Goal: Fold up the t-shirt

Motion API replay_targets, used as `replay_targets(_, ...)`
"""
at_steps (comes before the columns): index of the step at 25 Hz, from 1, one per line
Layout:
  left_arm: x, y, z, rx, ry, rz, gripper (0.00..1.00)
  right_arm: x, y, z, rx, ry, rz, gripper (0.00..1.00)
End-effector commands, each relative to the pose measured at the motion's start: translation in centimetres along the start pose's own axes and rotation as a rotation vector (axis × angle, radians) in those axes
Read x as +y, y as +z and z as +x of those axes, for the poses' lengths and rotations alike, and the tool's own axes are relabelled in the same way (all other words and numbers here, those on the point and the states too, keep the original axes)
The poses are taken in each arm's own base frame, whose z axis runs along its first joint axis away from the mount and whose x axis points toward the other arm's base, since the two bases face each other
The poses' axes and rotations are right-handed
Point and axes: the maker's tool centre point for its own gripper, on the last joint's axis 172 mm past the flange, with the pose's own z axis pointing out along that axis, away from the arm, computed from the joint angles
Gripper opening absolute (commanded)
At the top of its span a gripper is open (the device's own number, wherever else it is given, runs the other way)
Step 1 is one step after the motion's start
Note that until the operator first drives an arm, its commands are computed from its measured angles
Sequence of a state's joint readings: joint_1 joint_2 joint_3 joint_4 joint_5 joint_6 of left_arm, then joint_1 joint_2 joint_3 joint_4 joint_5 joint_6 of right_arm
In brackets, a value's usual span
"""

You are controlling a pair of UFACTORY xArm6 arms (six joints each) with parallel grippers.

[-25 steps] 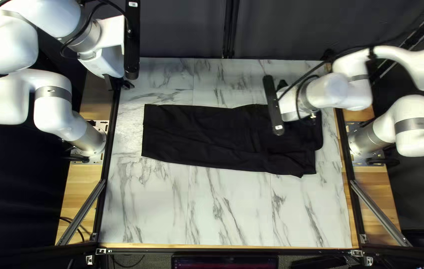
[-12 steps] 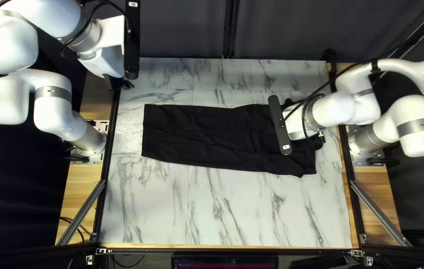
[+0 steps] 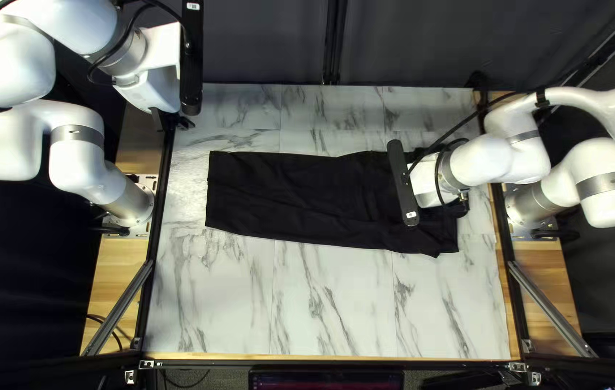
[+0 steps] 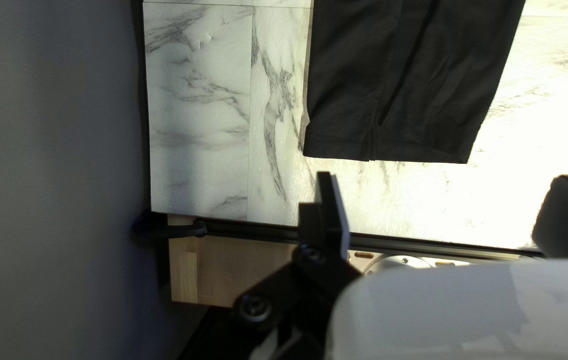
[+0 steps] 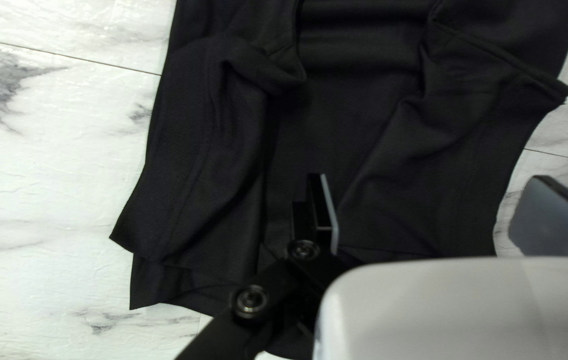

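Beneath the right gripper (image 3: 403,184) lies the rumpled end of the black t-shirt (image 3: 293,195), its loose folds reaching out ahead and to both sides. The gripper's two fingers stand wide apart with nothing pinched between them; in its wrist view one shows against the dark cloth, the other against the t-shirt's edge and the pale, grey-veined desk (image 3: 329,303). I cannot tell whether either touches the cloth.

Ahead of the left gripper (image 3: 191,72), well apart from the right one, is the t-shirt's other end, flatter and narrower, with a nearly straight edge facing the gripper. From there the t-shirt runs as a long strip across the desk toward the right gripper. The left gripper is also spread wide and holds nothing. Under it run the desk's black rail (image 4: 250,230) and a wooden board (image 4: 230,267), with a dark curtain (image 4: 50,167) off to one side.
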State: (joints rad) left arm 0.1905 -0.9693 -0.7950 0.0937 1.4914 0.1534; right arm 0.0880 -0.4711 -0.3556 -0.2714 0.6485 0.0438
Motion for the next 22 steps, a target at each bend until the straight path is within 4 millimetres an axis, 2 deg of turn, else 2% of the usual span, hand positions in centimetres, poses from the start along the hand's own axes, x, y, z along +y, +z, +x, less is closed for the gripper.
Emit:
replay_targets(1, 0.0, 0.0, 0.0, 0.000, 0.000, 0.000, 1.00, -2.7, -0.9, 2.6, 0.027, -0.061, 0.127, 1.00)
replay_targets(5, 0.0, 0.0, 0.0, 0.000, 0.000, 0.000, 1.00, -6.0, -0.6, 4.4, 0.089, -0.071, 0.241, 1.00)
replay_targets(12, 0.0, 0.0, 0.0, 0.000, 0.000, 0.000, 1.00, -8.9, 1.7, 4.9, 0.119, -0.022, 0.315, 1.00)
replay_targets(17, 0.0, 0.0, 0.0, 0.000, 0.000, 0.000, 1.00, -8.6, 4.0, 4.1, 0.102, -0.012, 0.361, 1.00)
replay_targets(22, 0.0, 0.0, 0.0, 0.000, 0.000, 0.000, 1.00, -7.4, 5.1, 3.3, 0.075, -0.023, 0.395, 1.00)
